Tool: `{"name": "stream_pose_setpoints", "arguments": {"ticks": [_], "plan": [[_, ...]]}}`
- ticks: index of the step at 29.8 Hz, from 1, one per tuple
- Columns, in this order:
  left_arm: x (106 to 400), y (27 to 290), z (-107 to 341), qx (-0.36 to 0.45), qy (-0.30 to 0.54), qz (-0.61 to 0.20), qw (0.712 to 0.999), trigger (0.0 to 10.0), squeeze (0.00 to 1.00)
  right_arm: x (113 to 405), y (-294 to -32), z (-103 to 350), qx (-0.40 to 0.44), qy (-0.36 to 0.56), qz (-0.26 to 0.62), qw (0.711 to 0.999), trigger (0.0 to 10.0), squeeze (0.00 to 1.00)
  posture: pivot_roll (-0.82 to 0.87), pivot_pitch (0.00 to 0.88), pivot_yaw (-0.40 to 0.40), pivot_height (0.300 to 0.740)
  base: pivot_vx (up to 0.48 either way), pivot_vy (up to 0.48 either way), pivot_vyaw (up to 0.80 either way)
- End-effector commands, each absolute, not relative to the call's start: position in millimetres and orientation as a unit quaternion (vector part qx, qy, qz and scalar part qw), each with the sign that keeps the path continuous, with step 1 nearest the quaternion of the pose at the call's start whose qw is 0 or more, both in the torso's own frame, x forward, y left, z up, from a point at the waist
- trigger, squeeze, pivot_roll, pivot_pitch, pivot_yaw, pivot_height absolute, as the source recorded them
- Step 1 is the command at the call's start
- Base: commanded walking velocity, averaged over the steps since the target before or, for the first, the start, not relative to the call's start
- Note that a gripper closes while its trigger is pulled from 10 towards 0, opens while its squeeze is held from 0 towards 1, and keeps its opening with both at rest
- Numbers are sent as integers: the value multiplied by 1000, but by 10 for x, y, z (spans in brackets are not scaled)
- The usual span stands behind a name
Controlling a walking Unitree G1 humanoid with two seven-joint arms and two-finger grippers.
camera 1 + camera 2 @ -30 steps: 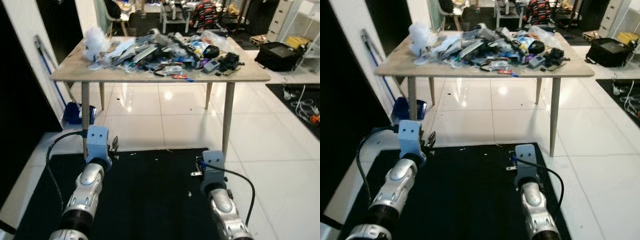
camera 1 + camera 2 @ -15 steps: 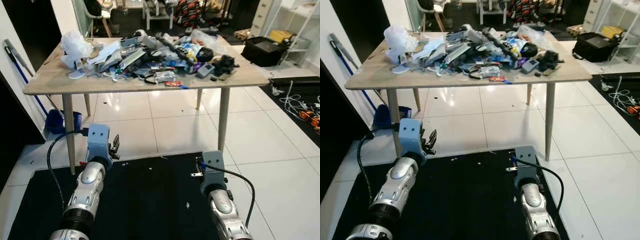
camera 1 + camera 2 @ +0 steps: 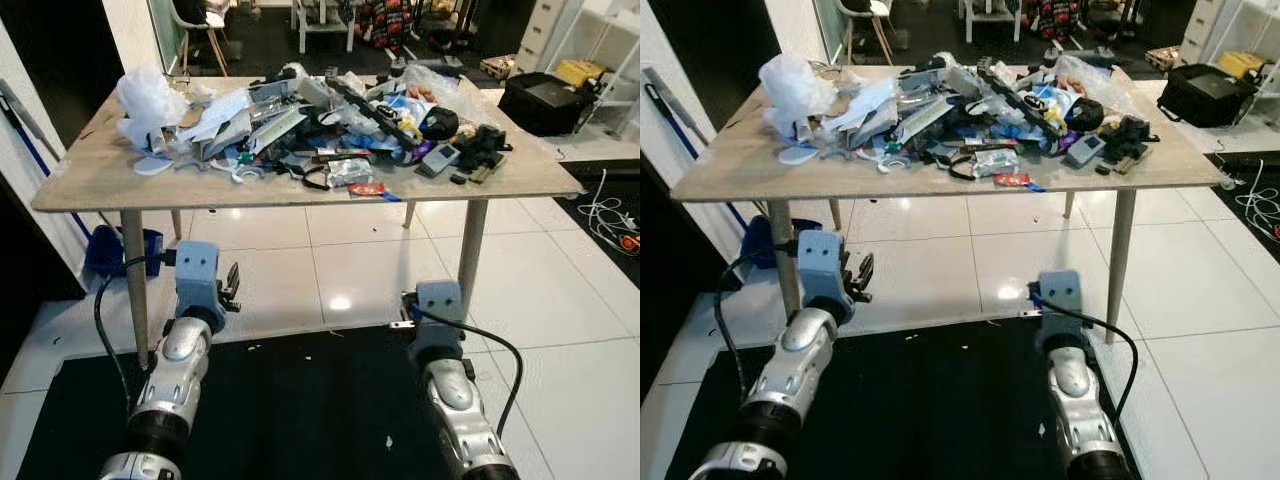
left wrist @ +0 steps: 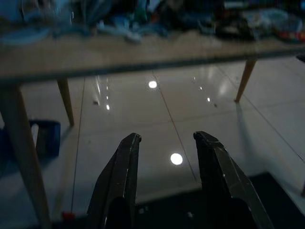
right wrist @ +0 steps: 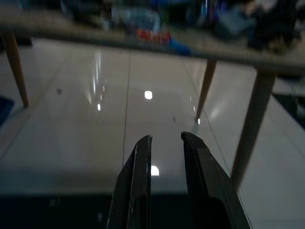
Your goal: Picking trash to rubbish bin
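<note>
- Two claws ride low ahead of me, well short of the table (image 3: 90, 180): the left claw (image 4: 166, 143) has its fingers apart and holds nothing, and the right claw (image 5: 164, 140) shows a narrower gap, also with nothing in it.
- Trash (image 3: 320, 130) lies heaped across the tabletop, with a white bag (image 3: 150, 95) at its far left and a red wrapper (image 3: 367, 188) by the near edge.
- I judge this to be the approach step; nothing is picked up yet.
- Next I need to close in, raise one arm above the table's edge and pick one near piece.
- I can't see a bin from here.
- Compared with a second ago, the table sits nearer in my view, because I have walked forward.
</note>
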State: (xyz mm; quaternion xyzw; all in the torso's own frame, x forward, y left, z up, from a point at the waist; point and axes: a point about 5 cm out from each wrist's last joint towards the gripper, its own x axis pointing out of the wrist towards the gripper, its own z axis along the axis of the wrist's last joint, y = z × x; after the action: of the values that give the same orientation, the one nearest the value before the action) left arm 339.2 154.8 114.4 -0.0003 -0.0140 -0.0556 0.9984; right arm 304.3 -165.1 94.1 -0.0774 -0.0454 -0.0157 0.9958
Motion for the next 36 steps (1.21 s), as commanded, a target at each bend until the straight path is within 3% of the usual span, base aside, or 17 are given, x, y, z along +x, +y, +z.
{"name": "stream_pose_setpoints", "arguments": {"ticks": [1, 36], "plan": [[3394, 1532, 1154, -3, -13, -59, 998, 10000, 0, 3061, -1681, 1054, -84, -72, -17, 994, 10000, 0, -55, 76, 42, 740, 356, 0, 0], [3383, 1515, 1181, -13, -17, -65, 998, 10000, 0, 3033, -1594, 1017, -94, -55, 20, 994, 10000, 0, -58, 76, 39, 740, 355, 0, 0]]}}
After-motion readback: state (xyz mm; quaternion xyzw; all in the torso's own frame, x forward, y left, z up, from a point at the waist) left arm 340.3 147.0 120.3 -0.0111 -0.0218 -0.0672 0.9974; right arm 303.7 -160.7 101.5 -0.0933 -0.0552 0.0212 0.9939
